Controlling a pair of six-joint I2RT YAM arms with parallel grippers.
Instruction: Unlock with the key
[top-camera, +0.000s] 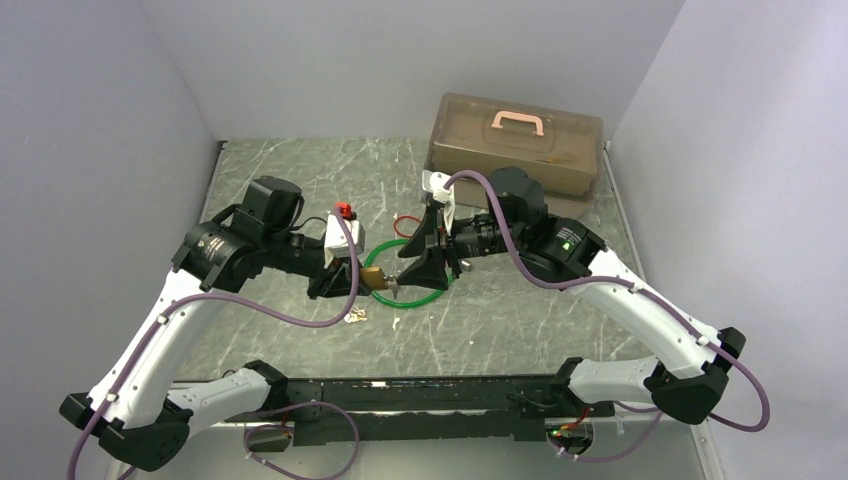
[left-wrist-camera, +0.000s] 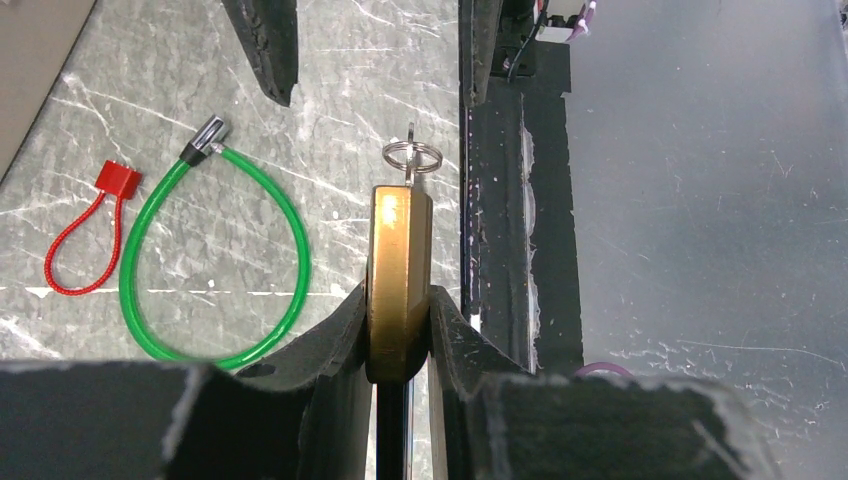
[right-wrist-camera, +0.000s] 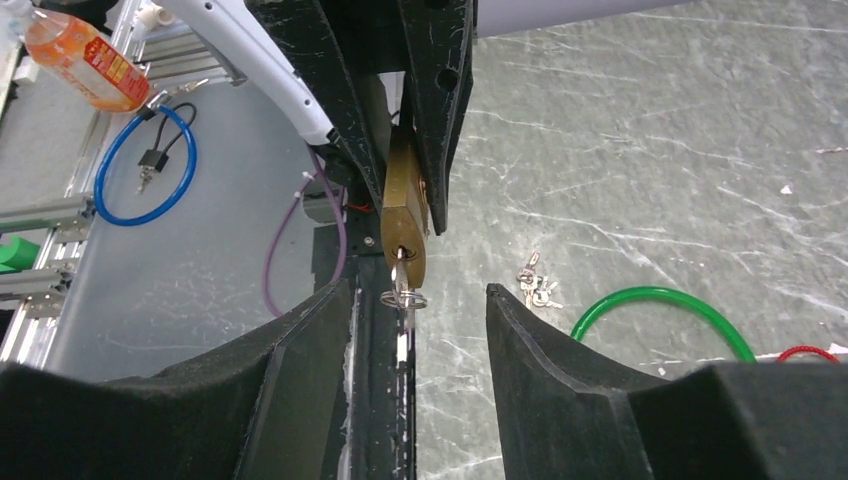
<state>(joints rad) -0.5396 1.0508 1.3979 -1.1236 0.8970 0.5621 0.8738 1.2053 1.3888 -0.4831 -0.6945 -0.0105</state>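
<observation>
– One padlock only? How does it look?
– Yes, one. The padlock (left-wrist-camera: 398, 270) is of brass, flat and narrow. In the left wrist view it stands on edge in the lower middle of the frame. The left gripper (left-wrist-camera: 398, 325) clamps it between both fingers. A small key (left-wrist-camera: 411, 157) with a round ring sits in the end face that points to the top of the frame.
– And the right claw?
– The right gripper (right-wrist-camera: 414, 300) is open. Its two fingers stand on either side of the key, in the lower middle of the right wrist view, and they do not touch it.
– The cable?
– The green cable (left-wrist-camera: 301, 250) lies as a loop on the marbled table (left-wrist-camera: 350, 90), left of the padlock. Its metal head joins both ends at the upper left. A red loop (left-wrist-camera: 118, 180) lies further left. A bunch of keys (right-wrist-camera: 533, 287) lies right of centre in the right wrist view.
– Any containers?
– A brown box (top-camera: 515, 145) with a pink handle stands at the upper right of the top view, with the lid shut. Its walls are tinted, so I cannot tell what is inside.
– What is hidden?
– The fingers cover the lower part of the padlock, and the blade of the key is inside the lock.
</observation>
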